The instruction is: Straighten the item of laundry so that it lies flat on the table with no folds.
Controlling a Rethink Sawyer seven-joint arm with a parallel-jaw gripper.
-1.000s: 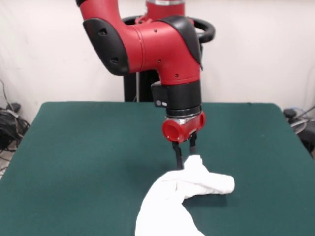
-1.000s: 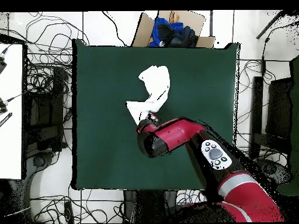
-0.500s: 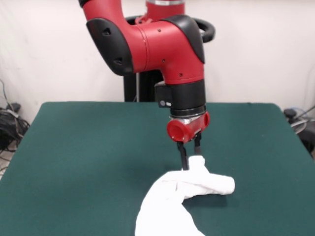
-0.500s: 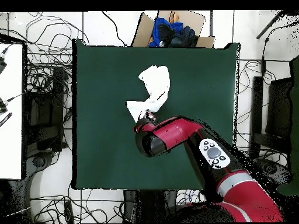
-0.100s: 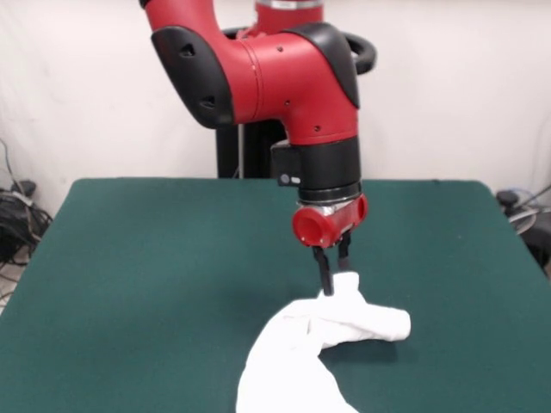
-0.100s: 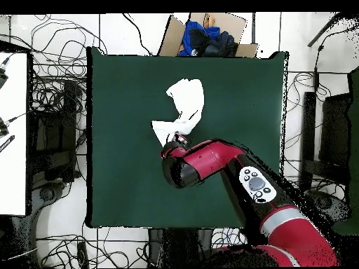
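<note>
Your hand (image 5: 332,277) sits right at the top edge of the shirt (image 5: 323,344), black fingers (image 5: 325,274) pointing straight down, tips at the raised white hump of cloth; the fingers are spread well apart, not pinching it. Shirt is bunched on the green tabletop (image 5: 155,275), not flat: a rolled fold sticks out sideways from the hump, and a longer crumpled part runs from the hump away toward the tabletop's front edge, cut off by the picture's bottom in the front view. Only plain white cloth shows, no print visible. From overhead the shirt (image 6: 184,106) lies as a bent strip, with the hand's end nearest the red arm (image 6: 210,162) and the other end well toward the tabletop (image 6: 126,175) edge far from the arm. Beyond that far edge, past the shirt, you've got a cardboard box (image 6: 207,31) on the floor holding blue and dark cloth. Cables (image 6: 56,91) are strewn on the floor off one side of the shirt.
</note>
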